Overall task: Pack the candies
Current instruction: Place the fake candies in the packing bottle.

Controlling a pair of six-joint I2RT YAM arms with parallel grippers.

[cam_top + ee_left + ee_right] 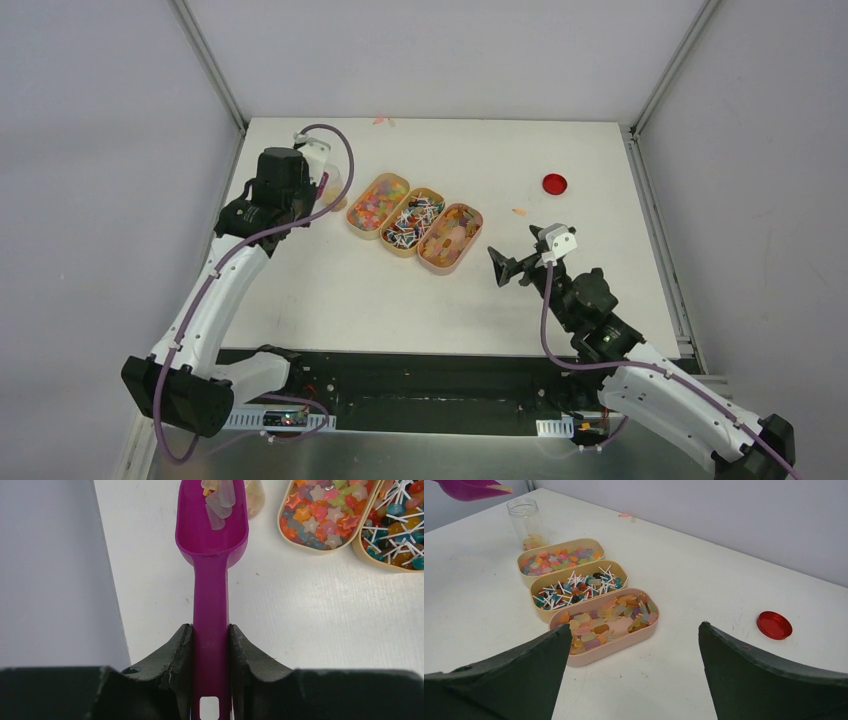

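Pouring, by the look of things: left gripper [211, 630] with jaws closed tight on the handle of the magenta scoop [212, 535], bowl raised just beside the mouth of the clear jar [526, 522], a few pale gummies [220, 502] lying at the bowl's far end.

To do it well:
- Bring the scoop lip squarely over the jar mouth before tipping.
- Tilt slowly, sending the pieces off the tip one after another.
- Hold the lip low to the rim without knocking the jar.
- Level out before drawing away.

Worth minding: probably a light jar, easily toppled; narrow mouth against a wide scoop, so spills likely. Right gripper [498, 268] high over the surface [330, 300] on the right, jaws spread wide, nothing held; no call to move it except to steady the jar.

Rest of the candies: sorted into three oval trays [614, 647] touching side by side, plus a thin layer at the jar bottom.
- Bright star bits [378, 203] nearest the jar.
- Pieces with white sticks [412, 222] in the middle.
- Soft orange-yellow gummies [450, 238] nearest the right arm.

Count:
- One scoop, one jar, three trays.
- One red disc [554, 183], lying well apart on the right.
- About four or five gummies visible in the scoop.
- Three stray bits [380, 121] on the bare surface: two at the far edge, one near the disc.
- Tray contents too many to count.
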